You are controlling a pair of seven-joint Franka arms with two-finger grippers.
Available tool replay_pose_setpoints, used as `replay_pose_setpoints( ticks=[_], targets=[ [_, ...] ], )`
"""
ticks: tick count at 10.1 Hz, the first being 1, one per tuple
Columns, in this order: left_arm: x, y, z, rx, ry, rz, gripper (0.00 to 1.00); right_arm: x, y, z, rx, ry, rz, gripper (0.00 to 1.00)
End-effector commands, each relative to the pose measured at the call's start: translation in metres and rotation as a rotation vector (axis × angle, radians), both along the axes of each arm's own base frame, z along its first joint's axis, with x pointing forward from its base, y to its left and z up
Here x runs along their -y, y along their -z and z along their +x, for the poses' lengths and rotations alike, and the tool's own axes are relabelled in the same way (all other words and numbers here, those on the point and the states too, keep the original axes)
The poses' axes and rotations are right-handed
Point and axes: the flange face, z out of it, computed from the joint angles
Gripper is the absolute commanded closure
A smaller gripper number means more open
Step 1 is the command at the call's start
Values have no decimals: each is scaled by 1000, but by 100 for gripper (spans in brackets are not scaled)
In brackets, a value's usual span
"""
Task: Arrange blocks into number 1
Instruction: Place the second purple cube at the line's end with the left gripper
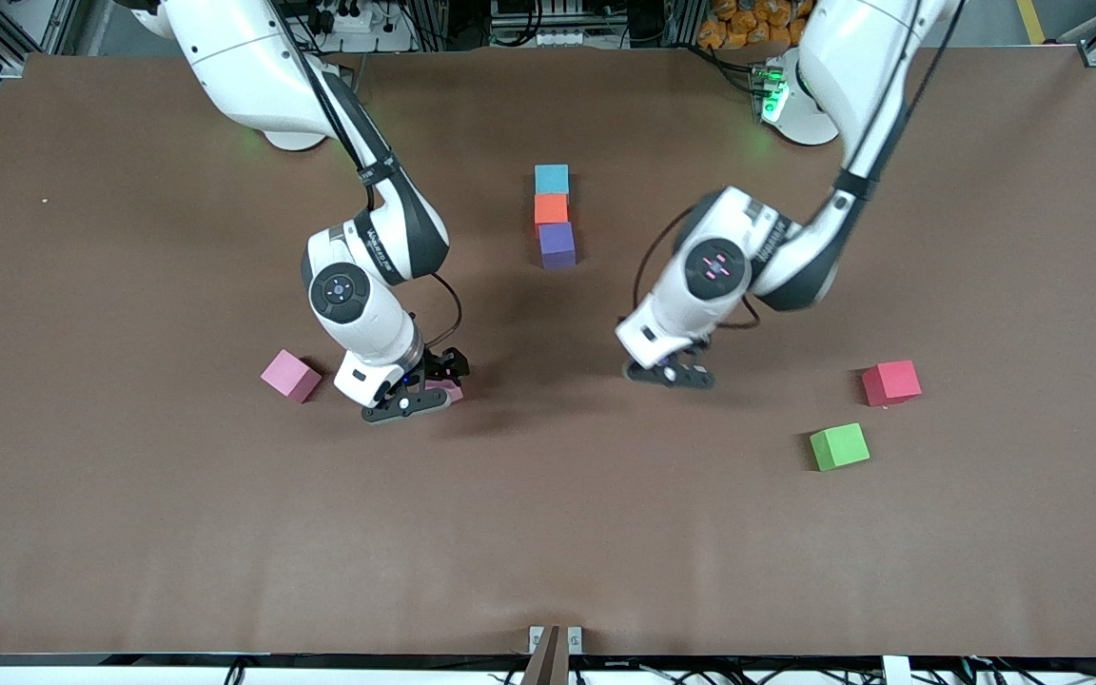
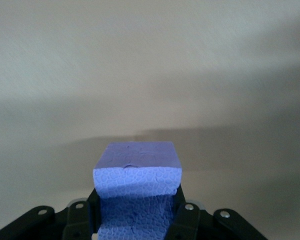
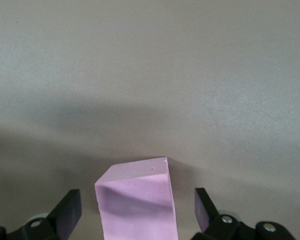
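Observation:
A short column of blocks lies mid-table: light blue (image 1: 552, 178), orange (image 1: 551, 208) and purple (image 1: 557, 244), touching in a line toward the front camera. My left gripper (image 1: 672, 373) (image 2: 136, 220) is up clear of the table, shut on a second purple block (image 2: 137, 170) that is mostly hidden in the front view. My right gripper (image 1: 415, 398) (image 3: 136, 204) stands open astride a pink block (image 1: 451, 390) (image 3: 135, 200), fingers apart from its sides. Another pink block (image 1: 290, 375) lies beside it. Red (image 1: 890, 382) and green (image 1: 839, 446) blocks lie toward the left arm's end.
The brown table mat (image 1: 548, 533) stretches bare along the front camera's edge. A small metal bracket (image 1: 555, 639) sits at the middle of that edge. Both arm bases stand along the table's robot edge.

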Motion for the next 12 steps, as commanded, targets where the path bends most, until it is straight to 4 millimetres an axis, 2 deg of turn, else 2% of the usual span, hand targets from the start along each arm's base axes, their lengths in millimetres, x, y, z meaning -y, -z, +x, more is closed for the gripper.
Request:
replay_pose_setpoints(
  ticks=[1,4,5,8,12],
  targets=[
    [31,-2,-43,-49,-72,-5,100,-4,4,3,2,-15,-1,0],
    [66,7,-77,-94,-103,-17,100,-5,8,1,-4,-19,-5,0],
    [72,12,-84,-105,-103,-22,100,-5,10,0,-7,-22,-7,0],
    [91,28,-98,-89,-102,-42,100,-10,23,-4,-2,-31,-12,0],
    [105,40,-112,-103,-100,-55,100,-5,35,-10,-21,-38,-25,0]
  ],
)
